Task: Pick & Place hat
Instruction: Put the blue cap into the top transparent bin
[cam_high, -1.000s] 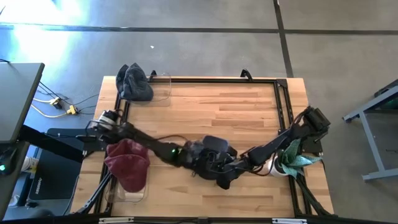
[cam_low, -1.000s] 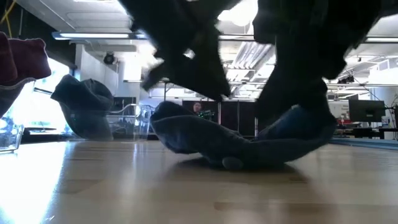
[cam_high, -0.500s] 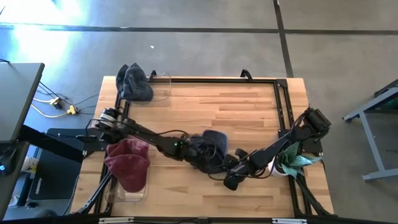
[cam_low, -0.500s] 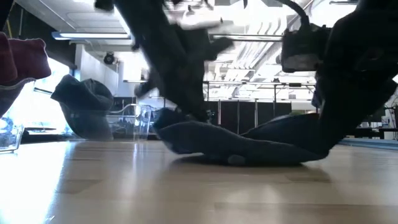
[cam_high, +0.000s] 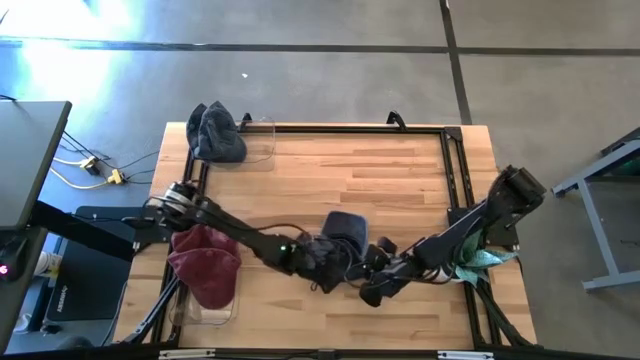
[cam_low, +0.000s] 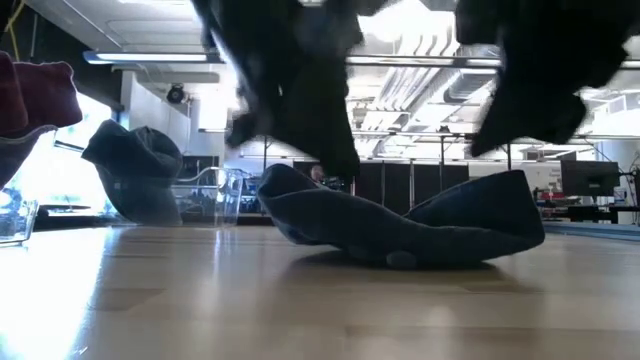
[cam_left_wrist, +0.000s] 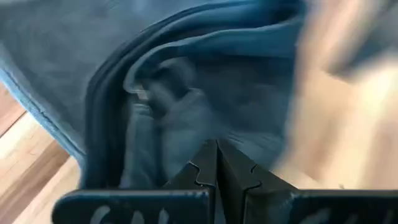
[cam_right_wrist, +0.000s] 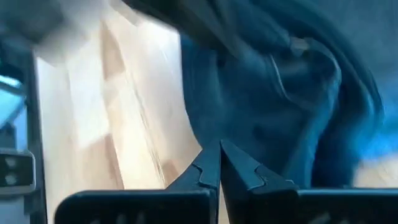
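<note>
Dark blue hat (cam_high: 345, 228) slumped on the wooden table (cam_high: 400, 170) near its front middle, edges upturned, centre sagging. Left gripper (cam_high: 322, 268) and right gripper (cam_high: 375, 287) just beside its front edge, each with fingers pressed together on nothing, seemingly set to flank the cloth for a two-armed lift

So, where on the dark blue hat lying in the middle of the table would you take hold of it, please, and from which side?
I would pinch a raised end of the dark blue hat: the low view shows it sagging in the middle, with both ends standing off the table. Coming down from above onto either upturned edge looks easiest. The left gripper and right gripper, both shut, sit at those two ends.
</note>
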